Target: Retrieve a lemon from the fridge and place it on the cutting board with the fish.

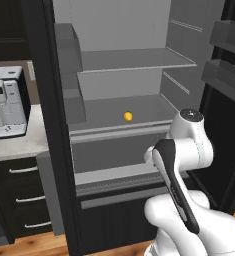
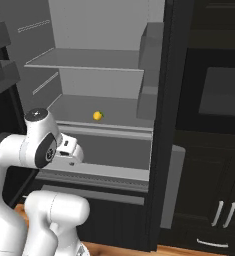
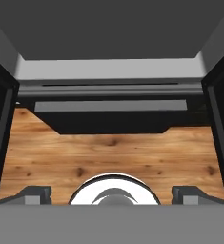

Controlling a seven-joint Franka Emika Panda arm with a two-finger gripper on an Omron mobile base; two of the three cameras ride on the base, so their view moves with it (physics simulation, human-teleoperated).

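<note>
Gripper (image 3: 111, 194) jaws stood spread wide and held nothing, their two dark fingertips (image 3: 35, 194) set well apart at the bottom of the hand view, aimed down at the wooden floor (image 3: 108, 157) with the fridge (image 3: 108, 119) bottom drawer beyond them. Well above and ahead of the hand, the lemon (image 1: 128, 116) lay alone on a middle grey shelf (image 1: 114, 112) of the open fridge, apart from the arm, which was folded low before the compartment; a coffee machine (image 1: 6, 102) stood on the counter off to the left.
</note>
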